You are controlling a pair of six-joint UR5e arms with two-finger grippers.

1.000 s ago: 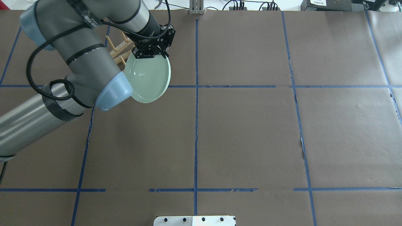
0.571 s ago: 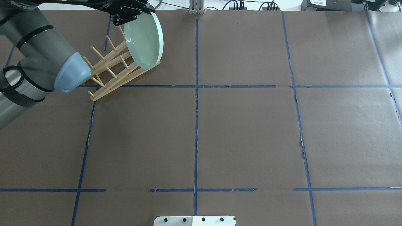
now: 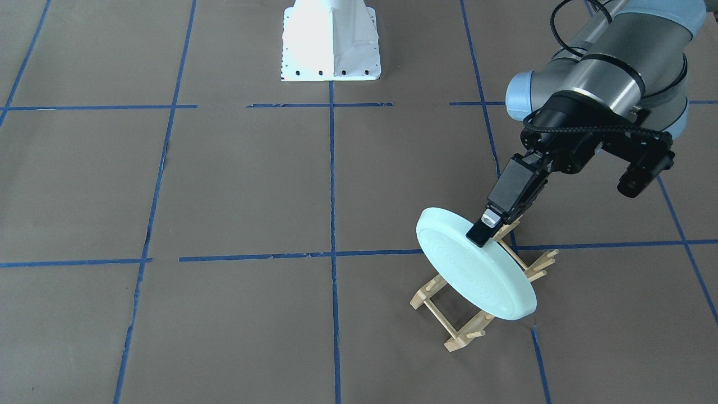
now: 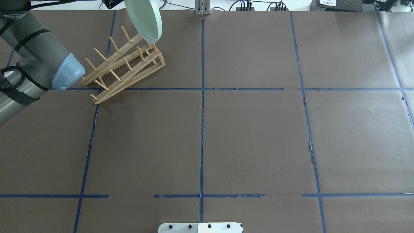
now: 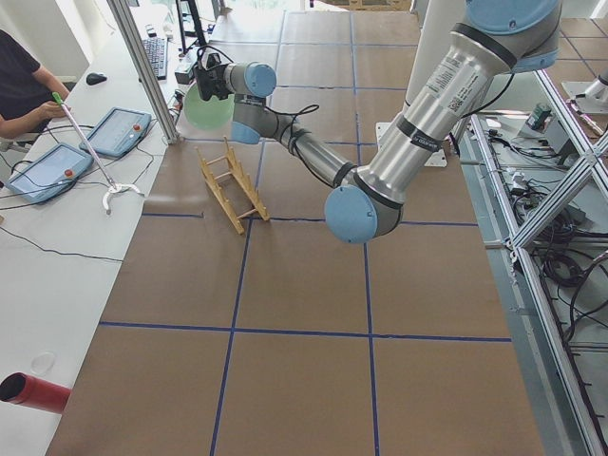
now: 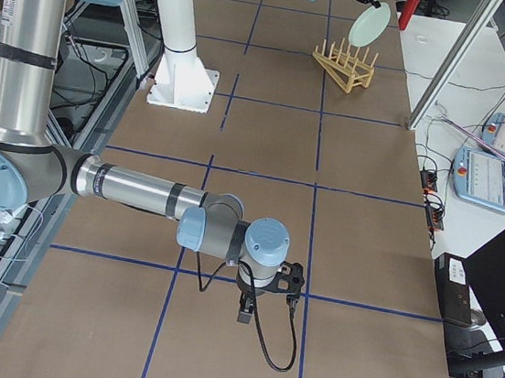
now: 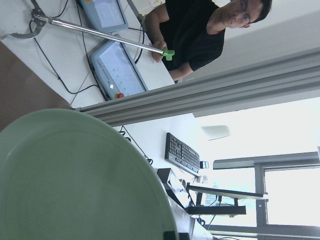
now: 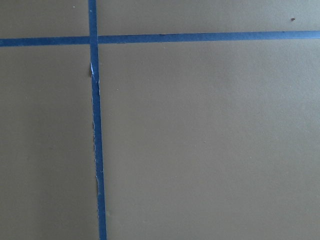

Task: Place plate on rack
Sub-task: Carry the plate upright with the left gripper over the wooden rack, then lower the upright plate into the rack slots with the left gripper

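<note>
The pale mint-green plate (image 3: 477,269) hangs tilted, nearly on edge, over the far end of the light-wood rack (image 3: 449,322). My left gripper (image 3: 483,230) is shut on the plate's upper rim. In the overhead view the plate (image 4: 144,19) sits at the top edge, above the rack (image 4: 123,64); the gripper is mostly cut off there. I cannot tell whether the plate's lower rim touches the pegs. The plate (image 7: 75,180) fills the lower left of the left wrist view. My right gripper (image 6: 245,313) points down at bare table, far from the rack; I cannot tell if it is open.
The white robot base (image 3: 331,39) stands at the table's near edge. An aluminium post (image 4: 202,8) rises behind the rack. An operator (image 5: 19,85) sits at a side table with tablets and a grabber stick. Blue tape lines grid the brown table.
The left arm carried the plate away from the robot and up over the rack's far end, turning it more on edge. The arm swung left and uncovered the rack.
</note>
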